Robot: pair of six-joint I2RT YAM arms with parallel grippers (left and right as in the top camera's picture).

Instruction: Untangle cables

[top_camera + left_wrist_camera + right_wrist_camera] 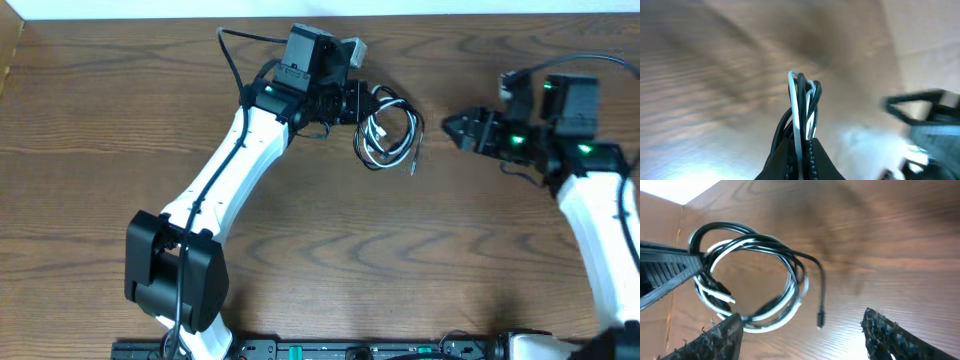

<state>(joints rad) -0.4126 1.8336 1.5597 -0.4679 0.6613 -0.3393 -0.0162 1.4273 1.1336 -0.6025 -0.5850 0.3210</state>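
Brown wood-grain table (300, 250): work sits far-middle, between the two grippers. Left gripper (358, 103) is clamped on one edge of the black-and-white cable coil (388, 135), probably as an anchor so a strand can be pulled from the other side. Right gripper (455, 128) is near but apart, jaws wide, empty. Loose black plug end (820, 321) hangs free, likely first target. Left wrist view is blurred; strand crossings unreadable.
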